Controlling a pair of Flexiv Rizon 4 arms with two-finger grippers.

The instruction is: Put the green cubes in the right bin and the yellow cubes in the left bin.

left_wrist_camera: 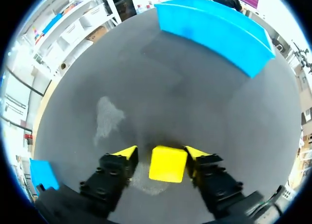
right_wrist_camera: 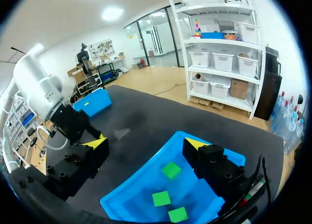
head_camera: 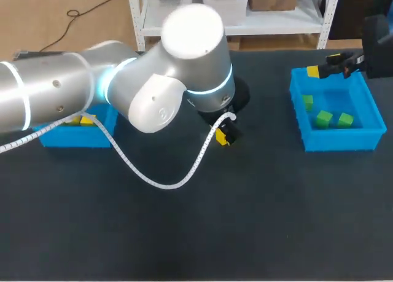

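A yellow cube point(left_wrist_camera: 167, 163) lies on the dark mat between the yellow-tipped fingers of my left gripper point(left_wrist_camera: 160, 154). One finger is against it, the other a small gap away, so the gripper is open. In the head view this gripper point(head_camera: 224, 135) is at the table's middle. My right gripper point(head_camera: 325, 65) hangs open and empty over the far rim of the right bin point(head_camera: 299, 113). In that bin lie three green cubes point(head_camera: 323, 118), also seen under the right gripper point(right_wrist_camera: 146, 147) as green cubes point(right_wrist_camera: 171, 170). The left bin point(head_camera: 67, 137) holds yellow cubes point(head_camera: 86, 120), largely hidden by my left arm.
My left arm point(head_camera: 92, 85) spans the table's left half and covers much of the left bin. A white cable point(head_camera: 161, 184) loops from it above the mat. The right bin point(left_wrist_camera: 219, 31) stands ahead of the left gripper, across bare dark mat.
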